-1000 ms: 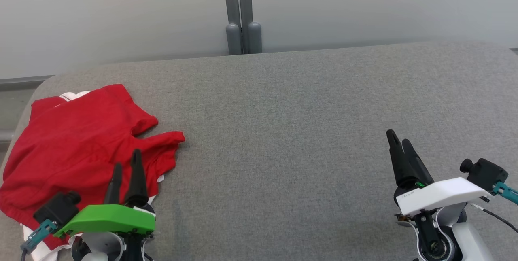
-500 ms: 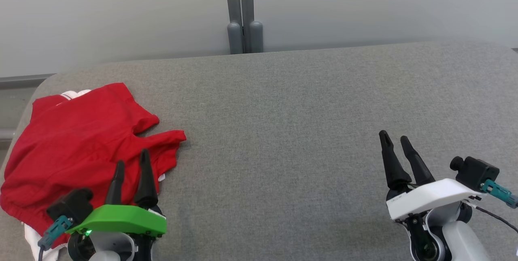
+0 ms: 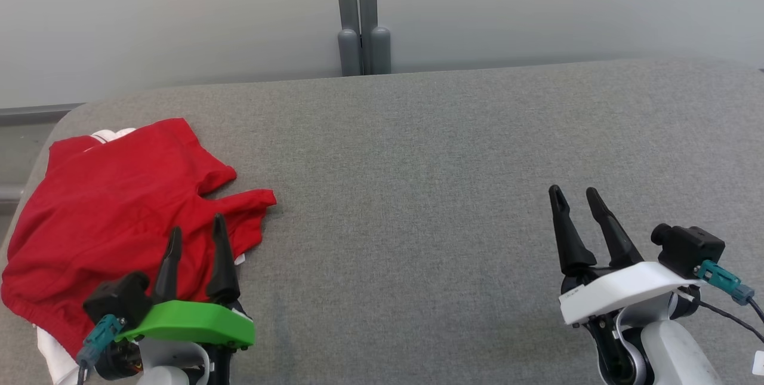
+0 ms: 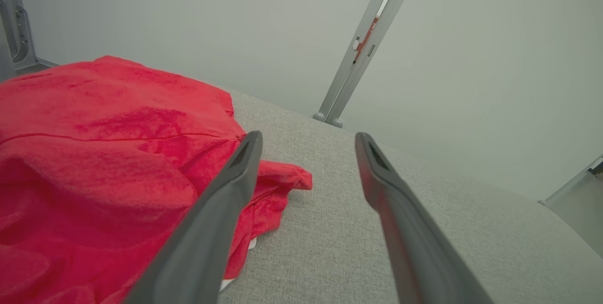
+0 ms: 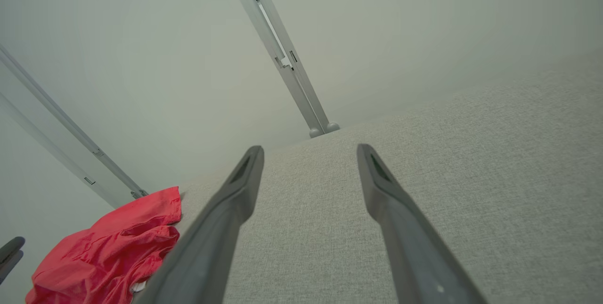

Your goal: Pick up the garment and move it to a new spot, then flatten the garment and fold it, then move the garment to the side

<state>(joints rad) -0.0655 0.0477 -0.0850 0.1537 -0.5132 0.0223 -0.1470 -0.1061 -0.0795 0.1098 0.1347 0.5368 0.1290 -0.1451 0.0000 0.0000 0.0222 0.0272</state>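
A: What is the work surface?
B: A wide grey woven-fabric tabletop [image 3: 430, 182] with rounded far corners.
A: And beyond it?
B: A plain pale grey wall [image 3: 167, 21]; twin grey metal posts [image 3: 363, 45] stand at the far middle.

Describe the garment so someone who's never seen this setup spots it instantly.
Start from the wide grey fabric-covered table below the pale wall. At its left end, by the rounded corner, lies a crumpled red garment, just ahead of the green-shelled left gripper. Its bright red against the grey, with white fabric peeking out at its edges, sets it apart.
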